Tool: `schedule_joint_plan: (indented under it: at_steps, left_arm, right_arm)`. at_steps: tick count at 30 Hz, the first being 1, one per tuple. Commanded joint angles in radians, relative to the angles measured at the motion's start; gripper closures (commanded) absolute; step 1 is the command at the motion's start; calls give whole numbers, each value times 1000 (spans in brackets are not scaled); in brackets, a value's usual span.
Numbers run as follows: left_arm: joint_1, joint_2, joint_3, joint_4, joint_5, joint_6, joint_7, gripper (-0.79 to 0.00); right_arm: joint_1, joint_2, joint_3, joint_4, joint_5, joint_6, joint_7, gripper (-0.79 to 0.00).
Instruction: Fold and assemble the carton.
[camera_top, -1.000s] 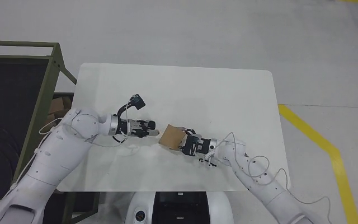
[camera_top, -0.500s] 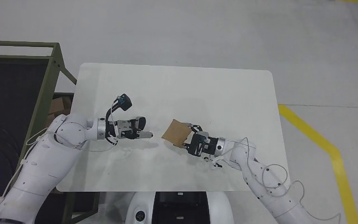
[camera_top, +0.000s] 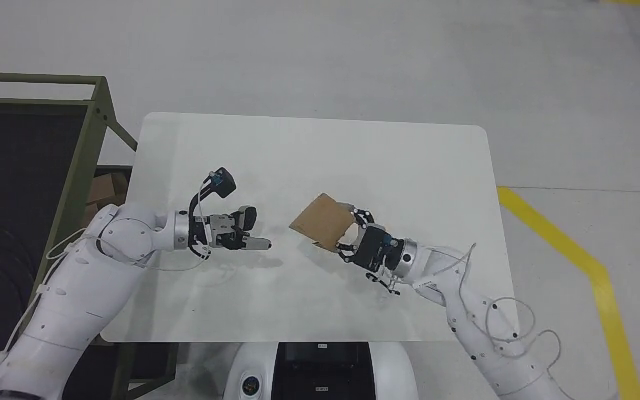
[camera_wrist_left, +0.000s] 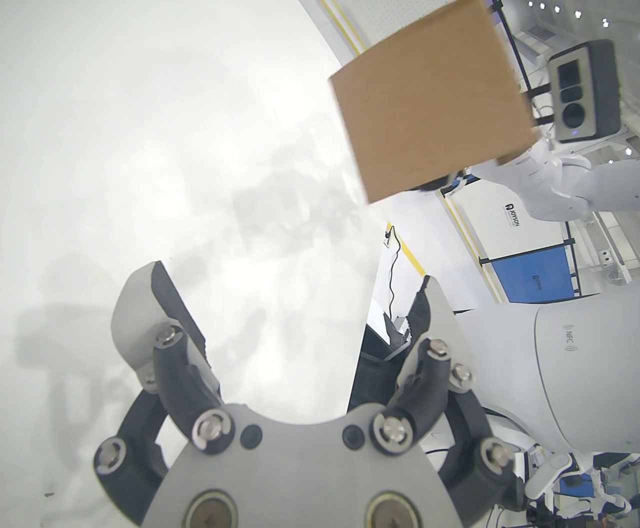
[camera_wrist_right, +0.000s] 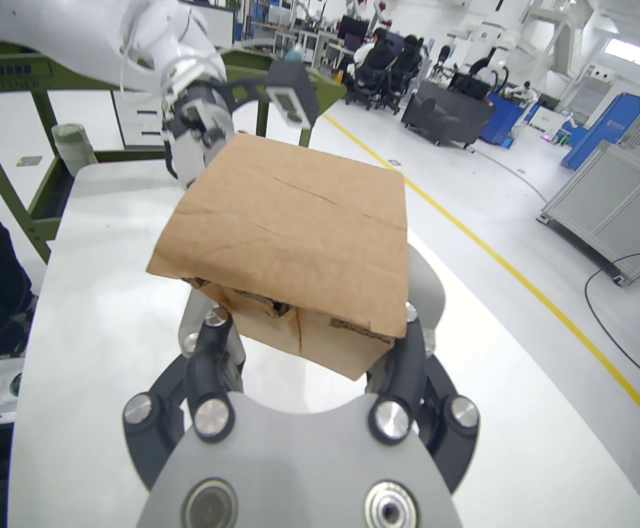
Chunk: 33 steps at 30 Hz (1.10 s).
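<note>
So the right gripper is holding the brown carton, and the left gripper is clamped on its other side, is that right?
Not quite. The right gripper does hold the carton, but the left gripper is not clamped on it: the left wrist view shows it open and empty, apart from the carton.

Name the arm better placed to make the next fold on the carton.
Left. The right gripper is shut on the carton, holding it; the left gripper is open, empty and faces the carton nearby.
</note>
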Motion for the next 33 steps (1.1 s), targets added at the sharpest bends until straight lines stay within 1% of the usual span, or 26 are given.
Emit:
schedule_joint_plan:
  at_steps: [1,6,9,13,19,22,24,27,33]
  left_arm:
    - [0,0,0,0,0,0,0,-785]
    - [0,0,0,0,0,0,0,-785]
    - [0,0,0,0,0,0,0,-785]
    - [0,0,0,0,0,0,0,-785]
    - [0,0,0,0,0,0,0,-785]
    - [0,0,0,0,0,0,0,-785]
    - [0,0,0,0,0,0,0,-785]
    - [0,0,0,0,0,0,0,-785]
    - [0,0,0,0,0,0,0,-785]
  right_arm:
    - [-18,7,34,-65,32,-16,1,0]
    - [-49,20,123,-227,116,-24,97,0]
    - [-49,24,162,-298,154,-27,149,0]
    - [-45,29,193,-388,135,-9,178,0]
    - [-69,34,240,-528,116,39,210,0]
    - [-92,38,258,-610,49,76,261,0]
    - [-108,39,258,-649,8,95,290,0]
    - [-134,40,242,-702,-81,151,329,0]
    - [-154,38,176,-705,-269,268,285,0]
